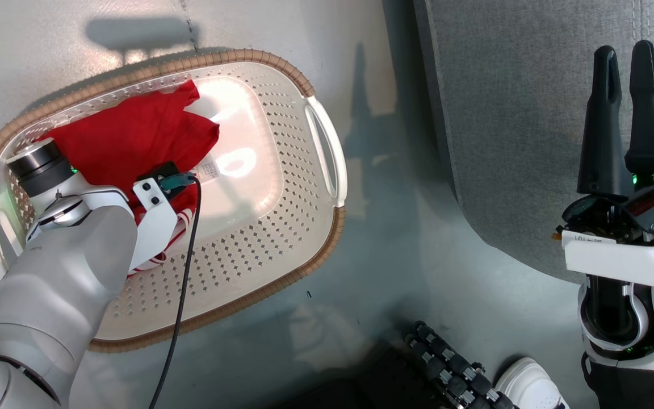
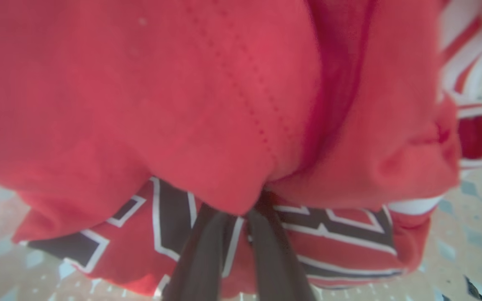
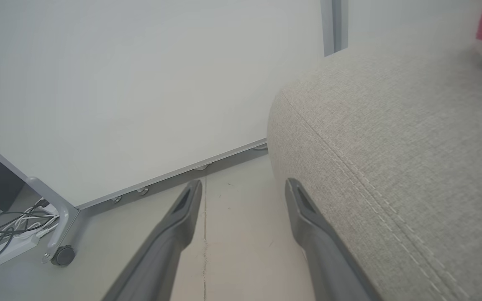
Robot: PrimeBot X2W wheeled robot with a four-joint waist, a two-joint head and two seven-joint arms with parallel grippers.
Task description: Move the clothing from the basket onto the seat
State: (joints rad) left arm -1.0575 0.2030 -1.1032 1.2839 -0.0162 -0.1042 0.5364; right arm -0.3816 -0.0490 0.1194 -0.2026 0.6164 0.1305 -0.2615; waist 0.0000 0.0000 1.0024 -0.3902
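The cream basket (image 1: pixel 247 55) with a brown rim lies on the floor at the left. Red clothing (image 1: pixel 134 136) is bunched in its left half, with striped trim showing by my left wrist. In the left wrist view my left gripper (image 2: pixel 243 209) is shut on a fold of the plain red garment (image 2: pixel 182 104), fingertips buried in the cloth, and the jersey with black-and-white lettering (image 2: pixel 174 225) lies beneath. The grey seat (image 1: pixel 520 113) fills the upper right. My right gripper (image 1: pixel 628 57) stands open beside the seat (image 3: pixel 412 138), its fingers (image 3: pixel 182 217) holding nothing.
A pale panel on wheels (image 3: pixel 140 83) stands ahead of the right gripper, with a caster (image 3: pixel 62 256) and cables with a power strip (image 3: pixel 6 246) at its left. A white shoe (image 1: pixel 531 383) and a black ribbed part (image 1: pixel 452 369) sit near the bottom.
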